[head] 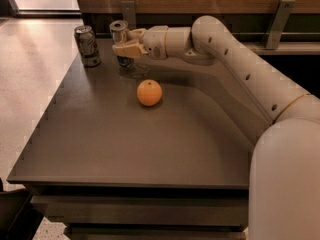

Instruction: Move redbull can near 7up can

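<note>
The 7up can (pixel 87 45), grey with dark mottled marks, stands upright at the far left corner of the dark table (pixel 140 139). The redbull can (pixel 119 38) is slim with a shiny silver top; its body is mostly hidden by the fingers. My gripper (pixel 125 48) is shut on the redbull can and holds it upright just right of the 7up can, a small gap apart. The can's base is at or just above the tabletop; I cannot tell which.
An orange (pixel 149 92) lies on the table, in front of and to the right of the gripper. A wooden wall with metal brackets (pixel 278 15) runs behind the table. The table's left edge drops to a pale floor (pixel 30 74).
</note>
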